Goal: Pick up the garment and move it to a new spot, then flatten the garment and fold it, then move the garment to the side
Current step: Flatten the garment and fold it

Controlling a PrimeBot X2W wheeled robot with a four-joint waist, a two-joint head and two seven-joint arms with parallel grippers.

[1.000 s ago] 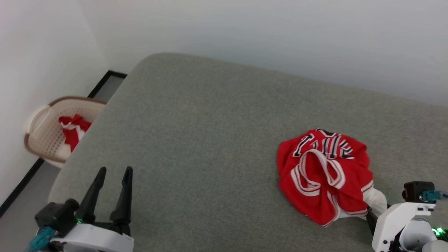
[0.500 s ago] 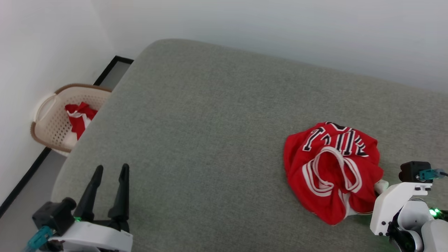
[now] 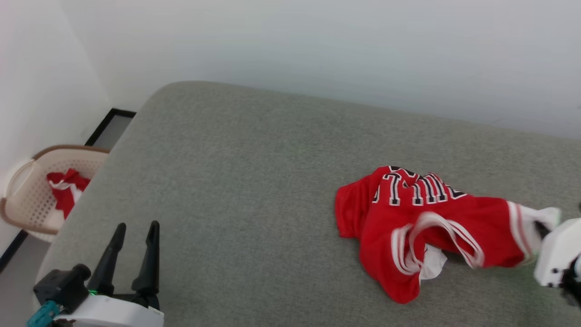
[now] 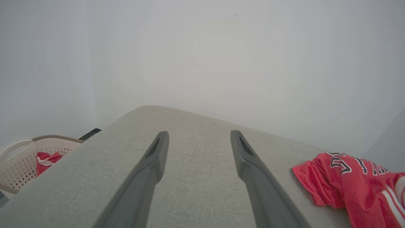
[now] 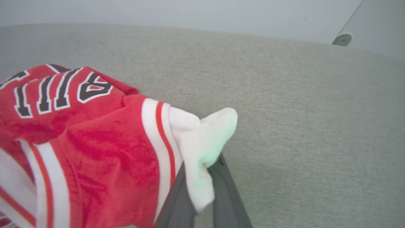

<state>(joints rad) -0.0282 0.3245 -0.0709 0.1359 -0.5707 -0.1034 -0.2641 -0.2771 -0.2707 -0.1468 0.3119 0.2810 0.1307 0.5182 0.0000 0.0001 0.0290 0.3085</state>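
The garment (image 3: 422,227) is seen crumpled on the right part of the grey upholstered surface (image 3: 254,181). Its red body is bunched in a heap, with the black, white-edged lettering turned up on the far side. From that heap a red-and-white striped band and a white sleeve (image 5: 196,139) are stretched out toward the right edge of the head view, where the sleeve end is met by the right gripper (image 5: 212,172). In the right wrist view the two dark fingers are seen pressed close together on the white sleeve; the cloth is pinched between them and folded over their tips. The rest of the shirt is spread to the left of the fingers in that view and is rested on the surface.

The left gripper (image 3: 137,225) is held over the near left corner of the surface, its fingers set wide apart with nothing between them. It is kept well apart from the garment, which is seen off to its right, past the right-hand finger in the left wrist view. A pale perforated basket (image 3: 27,200) is placed beside the surface at the left, and a red and white cloth (image 3: 66,186) is seen inside it.
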